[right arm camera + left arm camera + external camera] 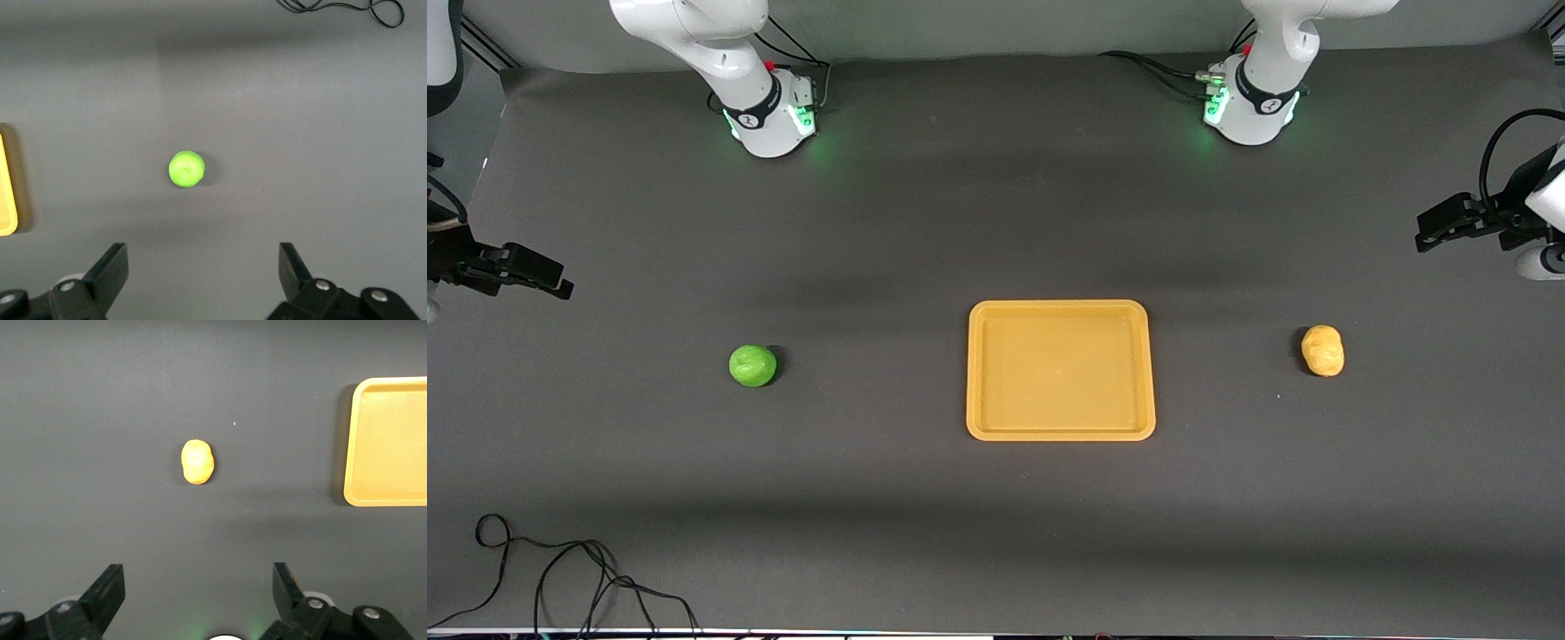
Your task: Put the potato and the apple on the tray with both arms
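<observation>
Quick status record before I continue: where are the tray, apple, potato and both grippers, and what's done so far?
tray: mid-table, nothing on it
apple: on the table, toward the right arm's end
potato: on the table, toward the left arm's end
left gripper: open, above the potato's end of the table, holding nothing
right gripper: open, above the apple's end of the table, holding nothing
progress: neither item placed yet
</observation>
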